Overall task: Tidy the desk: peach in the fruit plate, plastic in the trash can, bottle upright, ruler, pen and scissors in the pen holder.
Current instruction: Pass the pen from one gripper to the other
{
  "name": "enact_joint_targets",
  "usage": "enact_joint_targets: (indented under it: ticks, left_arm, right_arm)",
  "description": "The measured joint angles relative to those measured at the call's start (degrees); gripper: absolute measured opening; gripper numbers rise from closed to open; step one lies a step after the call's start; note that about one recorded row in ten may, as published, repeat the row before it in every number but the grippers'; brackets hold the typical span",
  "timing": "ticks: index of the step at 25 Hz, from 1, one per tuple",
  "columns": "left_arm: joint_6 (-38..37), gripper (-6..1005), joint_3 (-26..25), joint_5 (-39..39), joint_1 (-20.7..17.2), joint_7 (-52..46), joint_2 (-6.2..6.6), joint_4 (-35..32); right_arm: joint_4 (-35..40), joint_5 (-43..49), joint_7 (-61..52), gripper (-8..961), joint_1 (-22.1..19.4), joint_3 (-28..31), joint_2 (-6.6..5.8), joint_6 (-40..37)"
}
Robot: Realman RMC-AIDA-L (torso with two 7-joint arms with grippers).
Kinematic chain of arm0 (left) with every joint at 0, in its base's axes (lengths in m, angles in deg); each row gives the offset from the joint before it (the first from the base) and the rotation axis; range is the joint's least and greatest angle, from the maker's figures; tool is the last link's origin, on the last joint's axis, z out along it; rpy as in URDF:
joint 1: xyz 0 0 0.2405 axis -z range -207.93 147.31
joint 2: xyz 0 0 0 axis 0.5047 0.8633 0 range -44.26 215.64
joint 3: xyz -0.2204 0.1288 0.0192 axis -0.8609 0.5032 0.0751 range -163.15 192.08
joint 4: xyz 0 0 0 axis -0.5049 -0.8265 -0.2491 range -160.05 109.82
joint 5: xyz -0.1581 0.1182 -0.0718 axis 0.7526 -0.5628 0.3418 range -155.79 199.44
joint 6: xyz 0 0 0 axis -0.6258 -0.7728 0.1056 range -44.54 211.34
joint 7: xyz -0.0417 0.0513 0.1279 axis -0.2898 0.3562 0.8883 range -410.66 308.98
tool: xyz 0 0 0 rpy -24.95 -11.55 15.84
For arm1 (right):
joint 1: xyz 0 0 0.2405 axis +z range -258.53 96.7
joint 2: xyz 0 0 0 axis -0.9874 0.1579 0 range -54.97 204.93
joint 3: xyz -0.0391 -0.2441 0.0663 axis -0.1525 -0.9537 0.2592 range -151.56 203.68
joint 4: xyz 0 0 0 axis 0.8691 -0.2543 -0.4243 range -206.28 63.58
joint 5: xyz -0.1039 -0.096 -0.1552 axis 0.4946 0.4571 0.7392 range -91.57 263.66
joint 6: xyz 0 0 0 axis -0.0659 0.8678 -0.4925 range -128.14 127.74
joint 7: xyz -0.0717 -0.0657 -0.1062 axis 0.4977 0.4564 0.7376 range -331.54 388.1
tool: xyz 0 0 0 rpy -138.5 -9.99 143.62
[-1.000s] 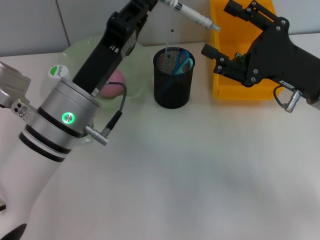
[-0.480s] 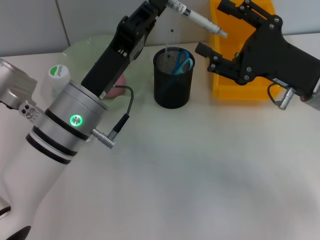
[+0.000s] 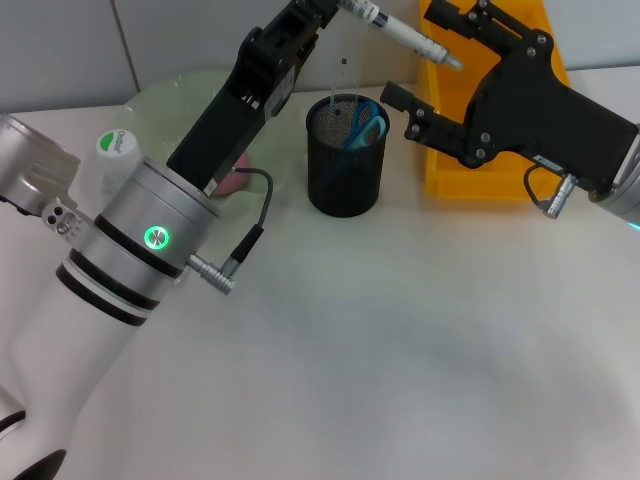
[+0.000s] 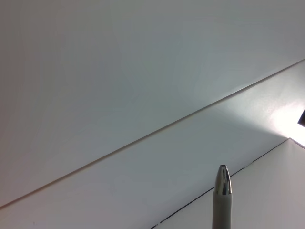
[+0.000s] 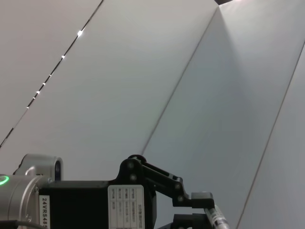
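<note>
**Jaws clamped on the pen, held high for a hand-over or a drop**

Jaws of the left gripper (image 3: 335,8) are clamped on the white pen (image 3: 405,36), which juts out sideways and slightly downward toward the right arm, its tip in the air above and just to the right of the black mesh pen holder (image 3: 346,156). The left wrist view shows only the pen's metal tip (image 4: 222,180) against the wall, so the pen points away from the table, not down into the cup. Held nearly level like this, it cannot simply be let go into the holder; it looks set up either to be passed across or to be tipped upright first.

The right gripper (image 3: 432,58) hangs close by with its jaws apart, one finger above the pen's tip and one below and left of it, in front of the yellow bin (image 3: 490,180). That open stance around the tip reads as readiness to receive the pen; whether a finger already touches it cannot be told. The right wrist view shows the left gripper (image 5: 190,210) and the pen (image 5: 218,219) at its end.

Blue-handled scissors (image 3: 366,124) and a thin clear ruler (image 3: 336,92) already stand in the holder. A pink peach (image 3: 232,178) lies on the pale green fruit plate (image 3: 180,95), mostly hidden behind the left arm, and a bottle with a white cap (image 3: 118,145) stands upright beside it. So the pen looks like the last item outstanding.
</note>
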Motion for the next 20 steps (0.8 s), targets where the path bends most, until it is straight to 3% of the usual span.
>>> enact_joint_targets:
  ticks: [6, 14, 20]
  left_arm:
    - [0.05, 237, -0.06, 0.0, -0.23, -0.14, 0.0, 0.05]
    - [0.05, 244, -0.03, 0.0, -0.34, -0.44, 0.0, 0.16]
    - [0.04, 248, -0.02, 0.0, -0.33, -0.55, 0.0, 0.18]
  right_arm:
    - [-1.65, -0.12, 2.46, 685, 0.05, 0.44, 0.0, -0.43]
    - [-2.14, -0.87, 2.52, 252, 0.19, 0.55, 0.0, -0.53]
    - [-2.14, -0.96, 2.54, 228, 0.21, 0.54, 0.03, -0.59]
